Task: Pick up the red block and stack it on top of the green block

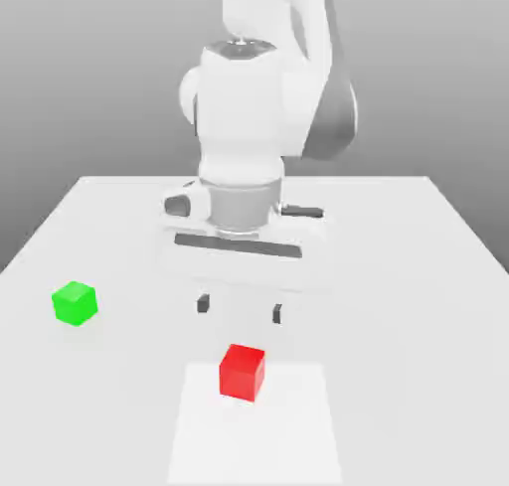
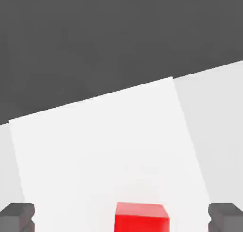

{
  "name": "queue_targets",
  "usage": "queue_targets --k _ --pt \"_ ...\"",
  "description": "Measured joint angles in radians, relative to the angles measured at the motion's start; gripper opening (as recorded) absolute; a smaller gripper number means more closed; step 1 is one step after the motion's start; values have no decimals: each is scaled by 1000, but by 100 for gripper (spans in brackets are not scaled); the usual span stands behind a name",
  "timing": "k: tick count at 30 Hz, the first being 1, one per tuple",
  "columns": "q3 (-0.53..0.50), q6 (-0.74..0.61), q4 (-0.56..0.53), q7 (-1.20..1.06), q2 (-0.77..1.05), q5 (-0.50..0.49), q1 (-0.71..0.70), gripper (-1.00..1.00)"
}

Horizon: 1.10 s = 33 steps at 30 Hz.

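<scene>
While you're scanning from the exterior view's left, the green block is sitting alone on the white table, well apart from everything else. Moving right, the gripper is hanging above the table with its dark fingertips spread wide and nothing between them, so it's released and empty. The red block is resting just in front of the gripper, nearer the camera, on a brighter white patch of the table, and nothing is touching it.

In the hand view the red block is lying between the two fingertips, roughly centred in the gap, and their spread is looking wider than the cube.

Handling guess: you're dealing with a small rigid cube, probably light, with matte flat faces that shouldn't slip much and nothing fragile. You're best taking it across two opposite side faces, pads flat and near mid-height, squared to the cube so it isn't twisting when you're closing.
</scene>
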Motion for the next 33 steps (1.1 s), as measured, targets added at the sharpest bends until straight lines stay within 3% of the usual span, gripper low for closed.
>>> queue_targets --k 6,7,14,21,33 --pt "-21 195 13 27 234 -27 12 0" --pt "-23 216 16 32 258 -33 12 -100" --pt "-23 218 16 35 259 -37 12 -100" --pt "-12 21 -16 10 30 -2 11 -100" --pt "-384 -123 -16 -316 -124 -178 -395 -100"
